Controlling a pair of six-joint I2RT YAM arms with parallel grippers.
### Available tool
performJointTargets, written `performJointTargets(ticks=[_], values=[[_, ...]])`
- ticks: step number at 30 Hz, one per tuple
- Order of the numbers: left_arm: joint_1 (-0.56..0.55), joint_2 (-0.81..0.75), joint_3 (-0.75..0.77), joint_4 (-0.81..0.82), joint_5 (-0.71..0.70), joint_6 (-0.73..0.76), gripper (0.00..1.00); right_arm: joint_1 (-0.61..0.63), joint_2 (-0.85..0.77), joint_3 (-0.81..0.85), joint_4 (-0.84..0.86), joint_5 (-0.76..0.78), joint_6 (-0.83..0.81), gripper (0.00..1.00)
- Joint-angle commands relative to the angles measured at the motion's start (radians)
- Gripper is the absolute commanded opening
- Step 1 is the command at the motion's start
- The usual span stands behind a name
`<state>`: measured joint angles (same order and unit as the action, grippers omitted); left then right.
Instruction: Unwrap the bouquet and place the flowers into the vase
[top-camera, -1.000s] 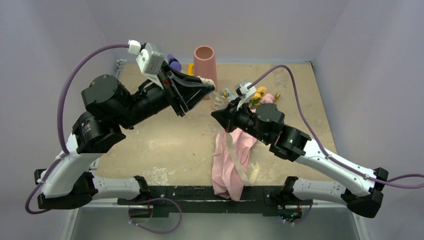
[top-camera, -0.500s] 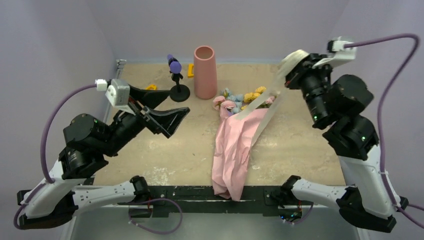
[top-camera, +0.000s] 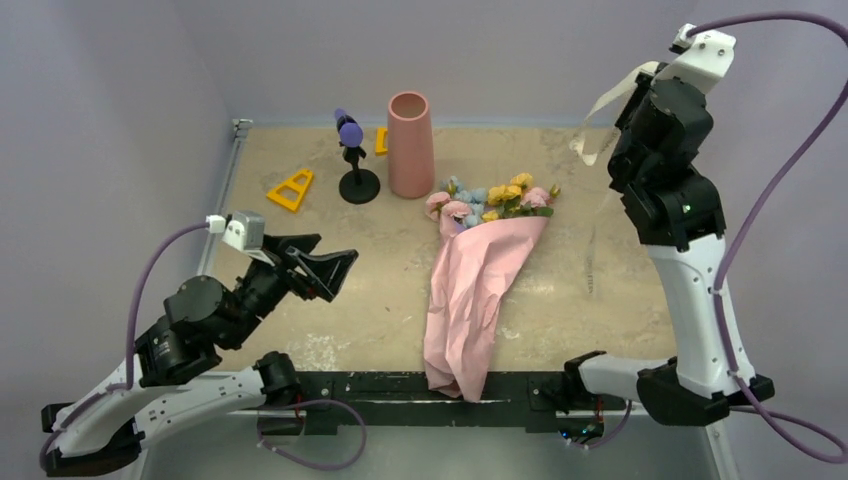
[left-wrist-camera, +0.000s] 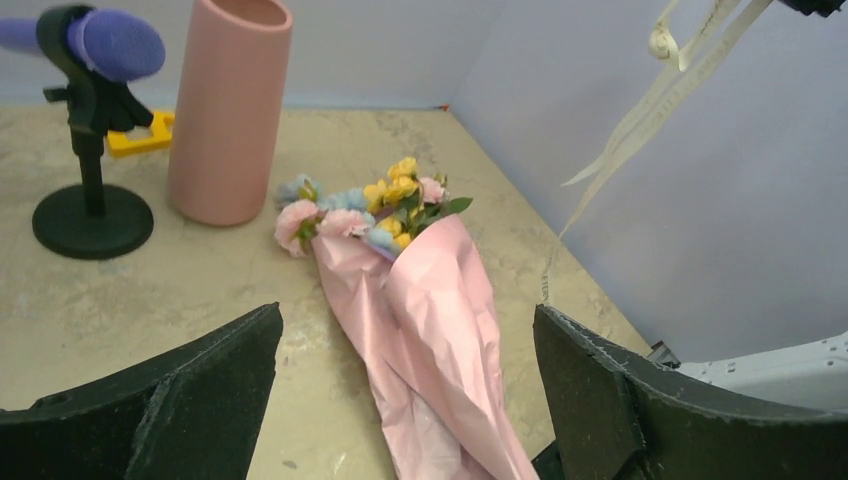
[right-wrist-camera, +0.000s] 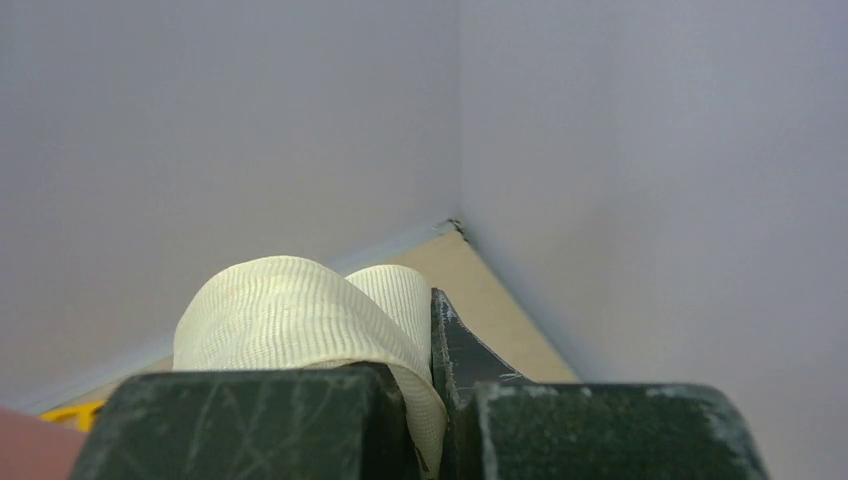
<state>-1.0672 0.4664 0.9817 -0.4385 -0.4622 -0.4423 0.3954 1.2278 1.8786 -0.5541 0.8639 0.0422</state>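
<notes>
The left pincer (top-camera: 337, 248) hovers well above the left part of the counter (top-camera: 330, 330), its two black fingers spread wide apart with nothing between them, pointing toward the bouquet. Farther back lie a yellow triangle piece (top-camera: 291, 190) and a black stand with a purple top (top-camera: 352, 160), with a second yellow piece (top-camera: 381, 140) half hidden behind it.

Just right of the stand, the vase (top-camera: 410, 145) stands upright near the back wall, a salmon-pink tapered tube.

The bouquet (top-camera: 470, 290) lies on its side mid-counter, near the vase's foot but apart from it. Its crinkled pink paper forms a long cone. The flowers (top-camera: 490, 200), small pink, yellow and pale-blue roses with green leaves, poke out of the wide far end, on the counter and outside the vase. Their stems are hidden inside the paper. The cone's narrow near end droops over the counter's near edge.

High at the right, the right pincer (right-wrist-camera: 437, 380) is clamped tight on the cream ribbon (top-camera: 605, 120), which loops over one finger and dangles clear of the bouquet. From above, its fingertips are hidden behind the wrist. Whether the ribbon's loose end reaches the counter cannot be made out.
</notes>
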Motion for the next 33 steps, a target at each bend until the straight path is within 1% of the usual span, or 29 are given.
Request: performJointTargets(ticks=[1, 6, 9, 11, 16, 21, 25, 29, 33], values=[[0.003, -0.038, -0.088, -0.035, -0.039, -0.132, 0.99, -0.14, 0.011, -0.07, 0.016, 0.064, 0.055, 0.0], [0.003, -0.053, -0.131, -0.088, -0.043, -0.206, 0.98, -0.307, 0.028, -0.226, -0.039, -0.061, 0.247, 0.0], [0.003, -0.069, -0.158, -0.115, -0.039, -0.246, 0.97, -0.406, 0.037, -0.336, -0.036, -0.157, 0.35, 0.0], [0.002, -0.086, -0.186, -0.131, -0.036, -0.27, 0.97, -0.463, 0.058, -0.398, -0.024, -0.197, 0.388, 0.0], [0.003, -0.138, -0.254, -0.169, -0.045, -0.336, 0.97, -0.515, 0.148, -0.531, 0.02, -0.207, 0.408, 0.0], [0.003, -0.155, -0.313, -0.176, -0.052, -0.4, 0.97, -0.553, 0.238, -0.635, 0.05, -0.275, 0.466, 0.0], [0.002, -0.124, -0.34, -0.147, -0.046, -0.416, 0.96, -0.569, 0.283, -0.709, 0.082, -0.322, 0.503, 0.0], [0.003, -0.072, -0.341, -0.126, -0.031, -0.418, 0.96, -0.581, 0.309, -0.748, 0.106, -0.332, 0.481, 0.0], [0.003, -0.035, -0.345, -0.122, -0.023, -0.425, 0.96, -0.62, 0.309, -0.793, 0.131, -0.35, 0.454, 0.0]])
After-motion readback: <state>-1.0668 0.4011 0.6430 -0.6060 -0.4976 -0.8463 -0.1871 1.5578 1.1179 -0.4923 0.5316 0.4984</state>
